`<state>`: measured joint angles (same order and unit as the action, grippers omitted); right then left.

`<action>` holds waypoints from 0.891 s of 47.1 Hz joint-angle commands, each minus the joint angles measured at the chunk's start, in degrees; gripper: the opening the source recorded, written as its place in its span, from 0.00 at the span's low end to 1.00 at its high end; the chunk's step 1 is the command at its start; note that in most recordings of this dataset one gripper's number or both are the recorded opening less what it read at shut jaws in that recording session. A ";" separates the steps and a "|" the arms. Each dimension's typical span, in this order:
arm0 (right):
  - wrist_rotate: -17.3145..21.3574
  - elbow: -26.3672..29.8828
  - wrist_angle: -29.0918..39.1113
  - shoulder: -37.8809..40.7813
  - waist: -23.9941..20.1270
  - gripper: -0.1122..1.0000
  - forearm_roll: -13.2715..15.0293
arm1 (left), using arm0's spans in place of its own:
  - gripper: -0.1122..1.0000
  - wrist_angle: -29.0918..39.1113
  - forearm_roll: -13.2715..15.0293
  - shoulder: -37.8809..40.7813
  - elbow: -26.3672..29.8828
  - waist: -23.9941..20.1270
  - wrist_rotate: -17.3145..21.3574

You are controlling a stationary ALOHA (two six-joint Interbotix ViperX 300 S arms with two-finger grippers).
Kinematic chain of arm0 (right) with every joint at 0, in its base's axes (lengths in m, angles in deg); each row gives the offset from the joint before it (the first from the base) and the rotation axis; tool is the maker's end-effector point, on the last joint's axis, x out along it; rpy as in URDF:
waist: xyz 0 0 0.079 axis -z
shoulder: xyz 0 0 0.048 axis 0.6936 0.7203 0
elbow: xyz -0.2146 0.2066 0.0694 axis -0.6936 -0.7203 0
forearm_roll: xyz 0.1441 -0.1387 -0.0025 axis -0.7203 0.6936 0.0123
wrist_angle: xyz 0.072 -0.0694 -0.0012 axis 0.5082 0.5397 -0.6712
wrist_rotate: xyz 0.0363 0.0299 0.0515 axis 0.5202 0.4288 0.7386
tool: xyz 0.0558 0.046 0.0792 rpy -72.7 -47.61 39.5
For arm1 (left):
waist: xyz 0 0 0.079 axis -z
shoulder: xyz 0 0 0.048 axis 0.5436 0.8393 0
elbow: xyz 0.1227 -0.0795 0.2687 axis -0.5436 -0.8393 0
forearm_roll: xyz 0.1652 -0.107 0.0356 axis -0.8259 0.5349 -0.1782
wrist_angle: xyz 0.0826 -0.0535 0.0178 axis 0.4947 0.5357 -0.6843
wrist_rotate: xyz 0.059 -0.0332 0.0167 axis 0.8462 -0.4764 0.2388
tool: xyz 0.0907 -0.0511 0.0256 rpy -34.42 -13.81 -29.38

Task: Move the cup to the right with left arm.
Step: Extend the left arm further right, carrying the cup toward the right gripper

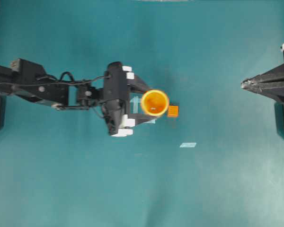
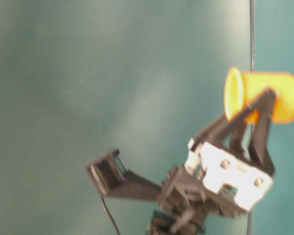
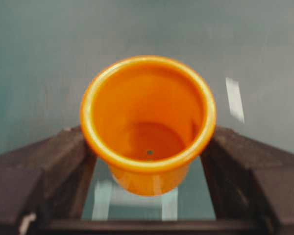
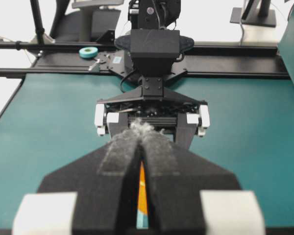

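The orange-yellow cup stands upright, mouth up, between the fingers of my left gripper. In the left wrist view the cup is pressed on both sides by the black fingers, so the left gripper is shut on it. The table-level view shows the cup held at the tips of the left gripper. My right gripper rests at the far right, well away from the cup, its fingers closed together with nothing held.
A small orange cube sits right beside the cup on its right. White tape marks lie under the left gripper and farther right toward the front. Teal table spreads between the cube and the right arm.
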<state>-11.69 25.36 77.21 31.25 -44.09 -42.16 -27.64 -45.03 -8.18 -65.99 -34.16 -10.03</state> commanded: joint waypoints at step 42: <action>-0.26 2.11 -0.18 0.09 -0.09 0.10 -0.09 | 0.69 10.11 -0.79 16.88 33.66 -0.44 0.18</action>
<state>-11.87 25.54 77.21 31.25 -44.09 -42.16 -17.71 -45.56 8.96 -35.93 -34.60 -9.77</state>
